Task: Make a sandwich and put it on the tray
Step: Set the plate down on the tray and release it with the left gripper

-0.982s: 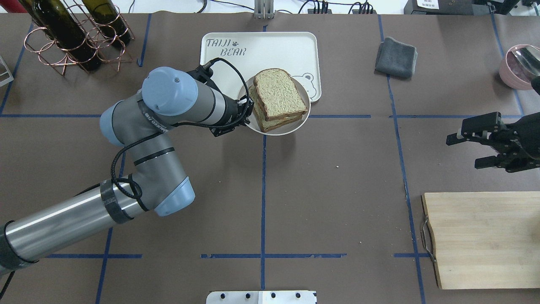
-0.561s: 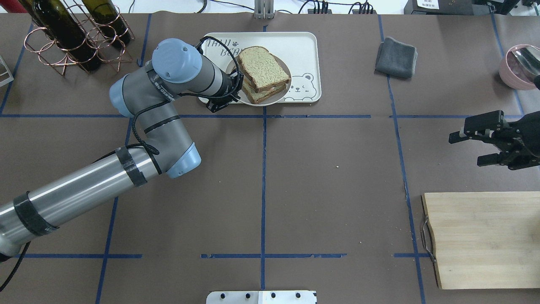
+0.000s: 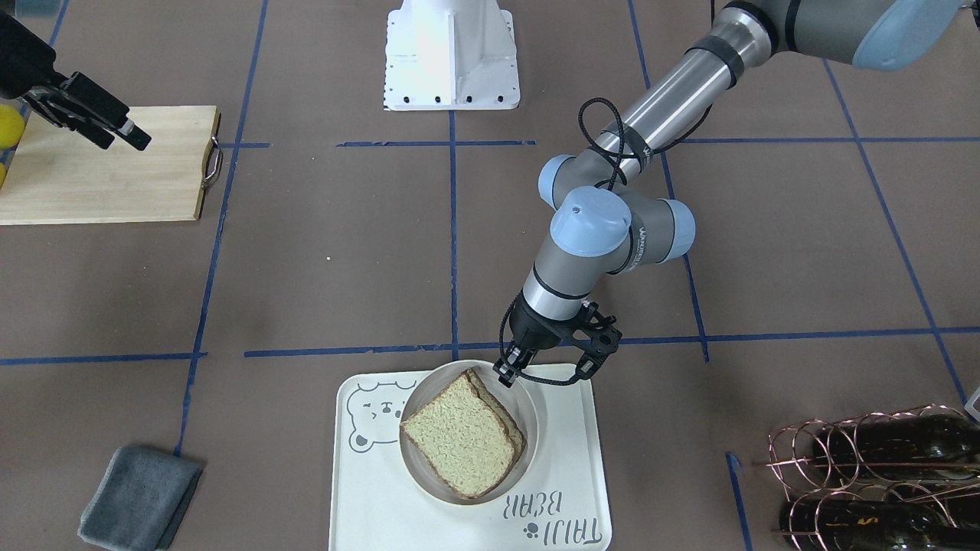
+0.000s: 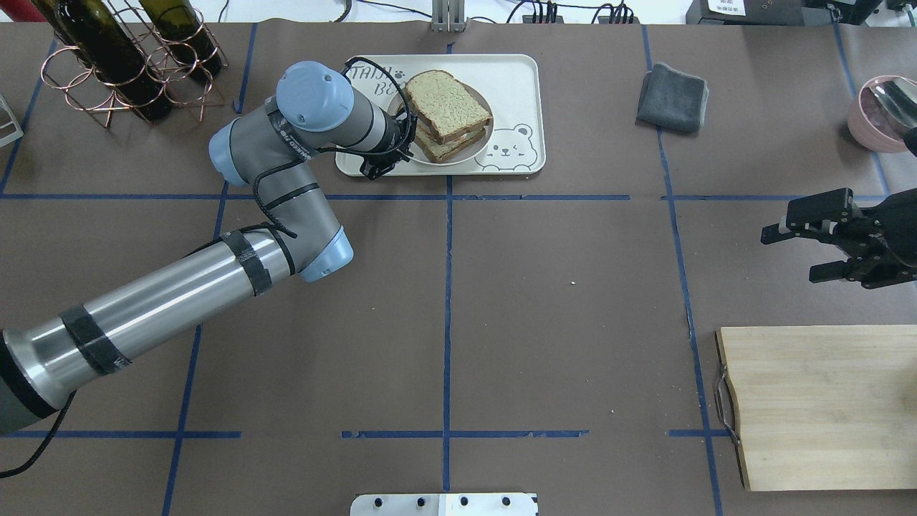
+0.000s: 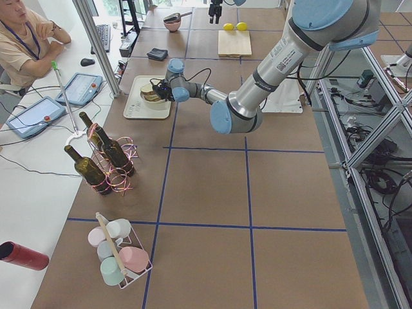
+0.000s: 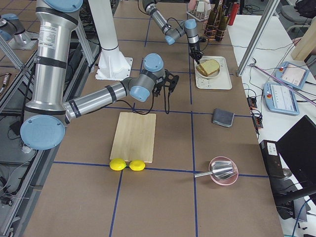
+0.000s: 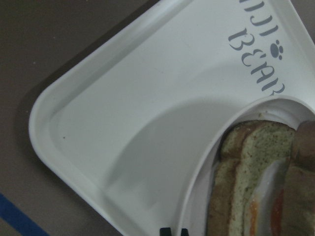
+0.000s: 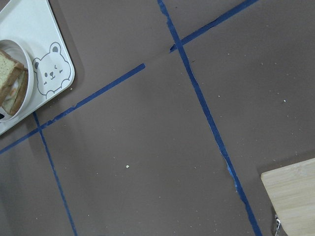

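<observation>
The sandwich, two tan bread slices with a fried egg between, lies on a small round white plate. The plate is over the middle of the cream tray with the bear drawing; I cannot tell whether it touches the tray. My left gripper is shut on the plate's left rim, seen also in the front view and the left wrist view. The sandwich and tray show there too. My right gripper is open and empty, far right.
A copper rack with wine bottles stands at the far left. A grey cloth lies right of the tray. A pink bowl with a metal scoop is far right. A wooden cutting board is near right, with two lemons beside it.
My left arm has carried the plate with the sandwich from the tray's near right corner farther and leftward over the tray. The right gripper has barely moved.
</observation>
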Controlling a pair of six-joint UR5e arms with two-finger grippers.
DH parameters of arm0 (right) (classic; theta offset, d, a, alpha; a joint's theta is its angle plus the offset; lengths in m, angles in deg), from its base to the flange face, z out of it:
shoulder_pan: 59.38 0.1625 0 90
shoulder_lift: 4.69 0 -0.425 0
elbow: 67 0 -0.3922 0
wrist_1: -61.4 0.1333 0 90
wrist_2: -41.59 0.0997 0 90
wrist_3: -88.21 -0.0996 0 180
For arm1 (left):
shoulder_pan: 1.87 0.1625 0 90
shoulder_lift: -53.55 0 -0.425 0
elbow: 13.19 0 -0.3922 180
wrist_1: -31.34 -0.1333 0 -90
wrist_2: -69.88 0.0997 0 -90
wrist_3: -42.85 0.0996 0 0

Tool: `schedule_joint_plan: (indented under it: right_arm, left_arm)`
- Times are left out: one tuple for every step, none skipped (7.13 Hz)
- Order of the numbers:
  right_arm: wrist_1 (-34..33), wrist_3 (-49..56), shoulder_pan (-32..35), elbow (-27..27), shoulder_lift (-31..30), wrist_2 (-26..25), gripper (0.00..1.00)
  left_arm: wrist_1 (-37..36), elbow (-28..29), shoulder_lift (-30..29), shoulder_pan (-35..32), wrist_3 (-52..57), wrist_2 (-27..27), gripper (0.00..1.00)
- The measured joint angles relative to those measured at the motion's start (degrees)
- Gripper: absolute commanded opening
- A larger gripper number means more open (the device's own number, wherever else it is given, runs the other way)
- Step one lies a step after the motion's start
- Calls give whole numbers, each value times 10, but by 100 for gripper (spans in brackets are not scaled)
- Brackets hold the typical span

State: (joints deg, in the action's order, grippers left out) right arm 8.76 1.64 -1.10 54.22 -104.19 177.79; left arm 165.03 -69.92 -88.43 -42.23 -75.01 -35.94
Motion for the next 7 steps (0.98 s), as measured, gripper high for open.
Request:
schedule_joint_plan:
  right_arm:
    - [0, 0, 0, 0, 0, 0, 100]
    - [0, 0, 0, 0, 0, 0, 100]
    - [0, 0, 1, 1, 0, 0, 100]
    - [0, 0, 1, 1, 0, 0, 100]
    - [0, 0, 1, 1, 0, 0, 100]
    - [0, 0, 1, 1, 1, 0, 100]
    - [0, 0, 1, 2, 1, 0, 100]
  left_arm:
    - [12, 18, -9, 0, -10, 1, 0]
    - [22, 33, -15, 0, -14, 2, 0]
    - [30, 43, -17, 0, -16, 3, 26]
    - [35, 47, -18, 0, -14, 4, 39]
    - [37, 47, -18, 0, -7, 4, 40]
    - [37, 41, -17, -3, 4, 4, 40]
    - [35, 23, -10, -8, 20, 3, 39]
